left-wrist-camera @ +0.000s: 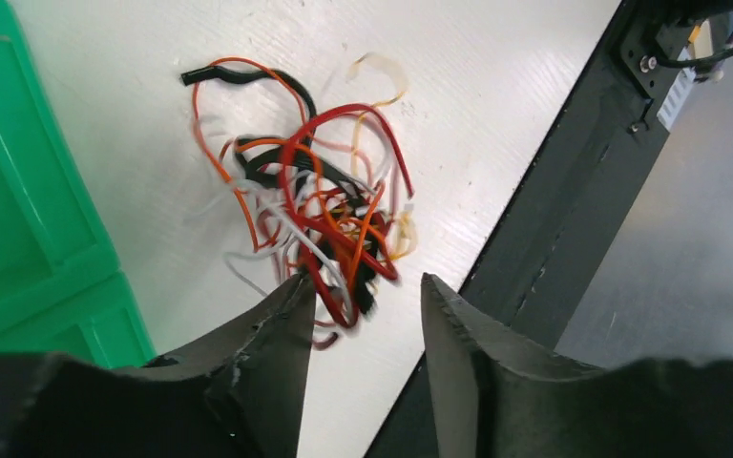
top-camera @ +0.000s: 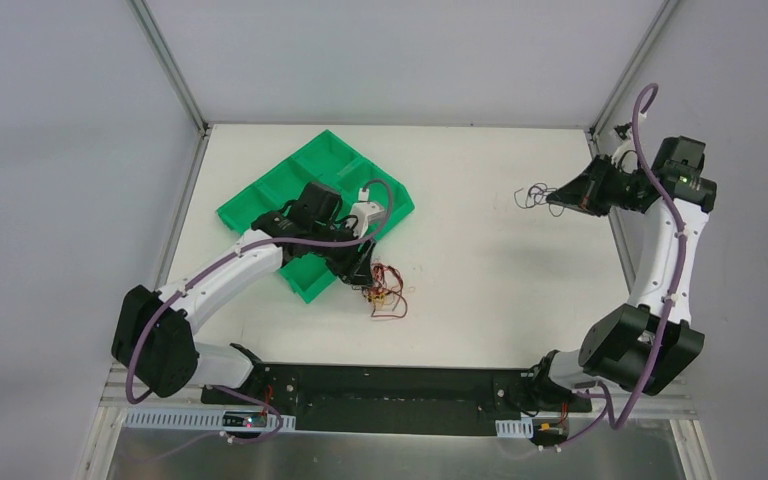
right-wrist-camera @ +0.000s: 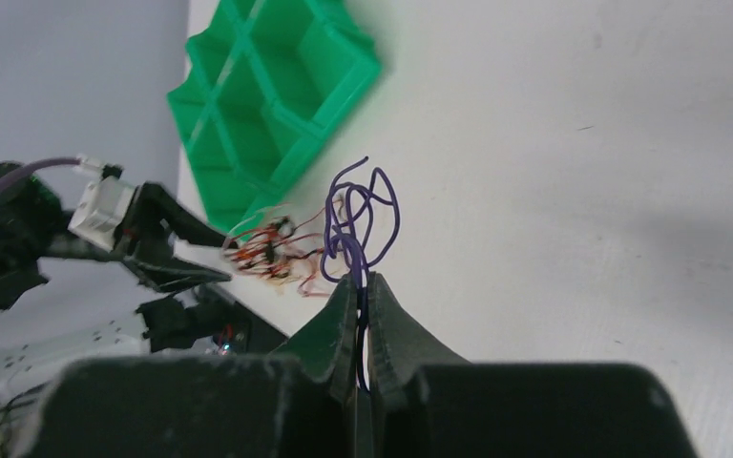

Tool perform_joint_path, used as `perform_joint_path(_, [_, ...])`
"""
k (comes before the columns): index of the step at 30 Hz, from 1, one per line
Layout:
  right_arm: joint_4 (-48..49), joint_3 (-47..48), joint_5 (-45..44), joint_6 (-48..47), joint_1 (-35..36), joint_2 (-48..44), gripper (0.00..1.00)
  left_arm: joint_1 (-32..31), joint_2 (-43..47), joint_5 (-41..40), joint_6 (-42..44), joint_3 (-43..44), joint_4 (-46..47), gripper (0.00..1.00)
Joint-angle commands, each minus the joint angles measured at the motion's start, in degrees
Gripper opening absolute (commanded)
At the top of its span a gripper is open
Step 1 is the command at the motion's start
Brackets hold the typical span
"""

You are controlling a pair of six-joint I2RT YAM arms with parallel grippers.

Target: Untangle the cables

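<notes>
1. A small tangle of thin red, orange, white and black cables [left-wrist-camera: 320, 215] is seen lying on the white table [top-camera: 480, 270], just beside the green plastic compartment tray [top-camera: 280, 185].
2. The left gripper [left-wrist-camera: 363, 286] is positioned at the tangle's edge, jaws parted, with nothing clamped between them.
3. The right gripper [right-wrist-camera: 363, 284] is closed on a thin purple wire [right-wrist-camera: 372, 205], looped at the table's right side, well apart from the tangle.

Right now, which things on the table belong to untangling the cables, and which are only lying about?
Job: the tangle of thin red, orange, white and black wires, at the fingertips of the open left gripper; the thin looped purple wire, pinched in the shut right gripper.
Lying about: the green plastic tray with compartments, beside the tangle.
</notes>
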State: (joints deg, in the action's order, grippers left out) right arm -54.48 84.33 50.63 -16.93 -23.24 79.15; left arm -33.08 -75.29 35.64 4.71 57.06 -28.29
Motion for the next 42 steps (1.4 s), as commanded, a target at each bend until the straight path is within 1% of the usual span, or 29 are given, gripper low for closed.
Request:
perform_joint_path(1, [-8.62,3.63,15.08,-5.35,0.98,0.73,0.00,-1.26,-2.91,0.86,-0.89,4.87,5.68,0.55])
perform_joint_path(3, [-13.38,3.95,16.96,-10.35,2.24,0.62,0.00,-1.01,-3.49,0.24,-0.61,8.67,5.78,0.68])
perform_joint_path(5, [-18.29,3.93,17.59,-16.21,4.50,0.29,0.00,-0.73,-2.98,2.69,-0.77,12.56,6.30,0.79])
perform_joint_path(6, [-20.18,3.54,17.72,-19.18,6.75,0.01,0.00,-0.83,-2.74,4.61,-0.91,14.44,6.91,0.86])
perform_joint_path(7, [-20.90,2.81,17.85,-19.97,7.89,-0.47,0.00,-1.22,-2.60,6.11,-1.35,16.07,7.61,0.90])
perform_joint_path(10, [-18.96,0.22,18.01,-18.49,14.86,-2.24,0.00,-3.35,-3.05,8.01,-1.39,19.86,8.84,0.91])
perform_joint_path(12, [-14.61,-1.46,17.62,-13.86,18.65,-3.63,0.00,-5.31,-3.37,7.65,-1.42,20.85,10.33,0.91])
perform_joint_path(14, [-9.51,-3.03,17.12,-9.29,21.78,-5.28,0.00,-6.64,-4.23,7.19,-4.03,21.17,12.53,0.91])
perform_joint_path(15, [-6.39,-3.70,16.54,-7.39,22.95,-6.46,0.00,-7.13,-4.91,6.84,-6.69,21.59,13.44,0.91])
perform_joint_path(18, [-1.56,-4.95,14.52,-2.97,27.68,-8.24,0.00,-8.05,-7.74,6.14,-15.20,22.92,14.60,0.90])
perform_joint_path(22, [4.45,-6.50,12.88,2.85,30.40,-9.74,0.00,-8.83,-10.32,7.51,-23.75,22.79,17.28,0.87])
perform_joint_path(25, [4.98,-6.96,11.71,3.57,32.03,-9.69,0.00,-8.89,-9.97,8.55,-27.17,21.21,22.21,0.85])
perform_joint_path(27, [4.18,-7.36,11.16,2.97,32.81,-9.53,0.00,-9.02,-8.87,8.93,-25.46,20.28,24.41,0.82])
perform_joint_path(30, [3.20,-7.89,10.13,2.40,33.56,-9.63,0.00,-9.00,-6.30,8.09,-18.86,18.48,24.83,0.73])
perform_joint_path(32, [2.72,-8.22,9.84,2.64,33.90,-9.63,0.00,-9.04,-4.54,6.23,-13.91,17.82,23.86,0.70])
perform_joint_path(36, [4.69,-9.43,10.72,5.84,34.41,-10.12,0.00,-10.95,-3.79,1.61,-6.09,18.62,19.99,0.70])
perform_joint_path(37, [6.16,-9.90,11.24,7.28,34.61,-10.43,0.00,-11.89,-4.08,-0.01,-4.73,19.00,19.10,0.69])
perform_joint_path(38, [6.97,-10.30,11.77,8.53,34.77,-10.57,0.00,-12.83,-4.23,-1.58,-3.72,19.17,18.87,0.67])
perform_joint_path(40, [7.97,-11.10,12.49,10.32,35.24,-10.73,0.00,-14.17,-4.98,-4.64,-3.29,20.01,18.47,0.57])
perform_joint_path(42, [8.42,-11.63,13.00,11.50,35.46,-10.90,0.00,-15.16,-6.06,-5.87,-2.70,20.64,18.17,0.55])
